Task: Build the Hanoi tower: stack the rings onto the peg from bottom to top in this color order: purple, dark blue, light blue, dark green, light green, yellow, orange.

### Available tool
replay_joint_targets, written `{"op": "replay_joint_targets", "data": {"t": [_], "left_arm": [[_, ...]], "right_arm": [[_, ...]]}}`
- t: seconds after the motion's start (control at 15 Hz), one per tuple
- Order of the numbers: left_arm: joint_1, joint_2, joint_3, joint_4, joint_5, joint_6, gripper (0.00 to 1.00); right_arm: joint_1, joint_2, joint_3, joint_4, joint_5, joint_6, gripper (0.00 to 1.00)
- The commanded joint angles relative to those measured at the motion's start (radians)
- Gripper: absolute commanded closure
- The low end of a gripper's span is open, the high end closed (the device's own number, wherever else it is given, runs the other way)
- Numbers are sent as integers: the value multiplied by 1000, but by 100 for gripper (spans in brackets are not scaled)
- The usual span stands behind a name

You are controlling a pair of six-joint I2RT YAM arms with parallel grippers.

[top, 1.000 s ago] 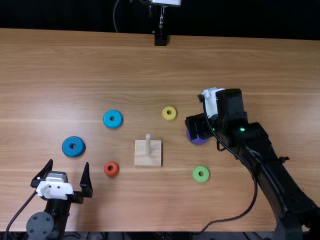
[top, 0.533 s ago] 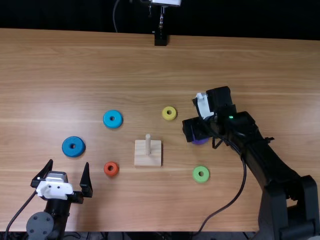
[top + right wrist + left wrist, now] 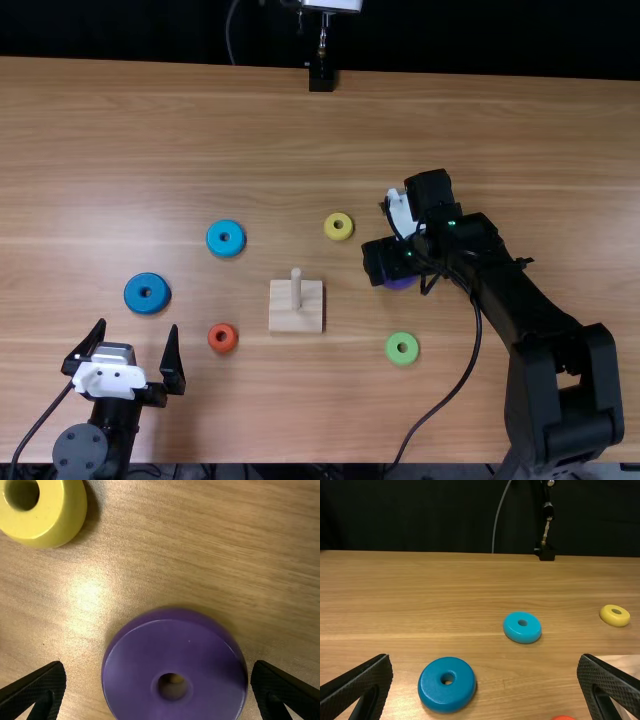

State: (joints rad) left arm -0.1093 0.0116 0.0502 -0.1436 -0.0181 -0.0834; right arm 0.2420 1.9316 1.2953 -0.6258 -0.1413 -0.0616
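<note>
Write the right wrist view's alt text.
A purple ring lies on the wooden table, seen between the open fingers of the right claw. A smaller yellow ring, partly cut off, lies apart from it.

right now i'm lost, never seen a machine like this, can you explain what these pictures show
A left robot arm and a right robot arm work at a wooden table. The top view comes from a fixed camera above; each wrist view comes from a camera on one arm. On the table are a peg on a wooden block, plus a dark blue ring, light blue ring, orange ring, yellow ring, green ring and purple ring. The right gripper is open around the purple ring; the left gripper is open too. Neither seems to hold anything.
</note>
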Motion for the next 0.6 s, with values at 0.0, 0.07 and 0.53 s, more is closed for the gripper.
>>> {"op": "replay_joint_targets", "data": {"t": [0.0,0.07,0.53], "left_arm": [[10,-12,-44,-13,9,4,0],[10,-12,-44,-13,9,4,0],[10,-12,-44,-13,9,4,0]], "right_arm": [[-1,26,15,-3,-6,3,0],[-1,35,13,-10,-4,5,0],[5,92,18,-18,5,8,0]]}}
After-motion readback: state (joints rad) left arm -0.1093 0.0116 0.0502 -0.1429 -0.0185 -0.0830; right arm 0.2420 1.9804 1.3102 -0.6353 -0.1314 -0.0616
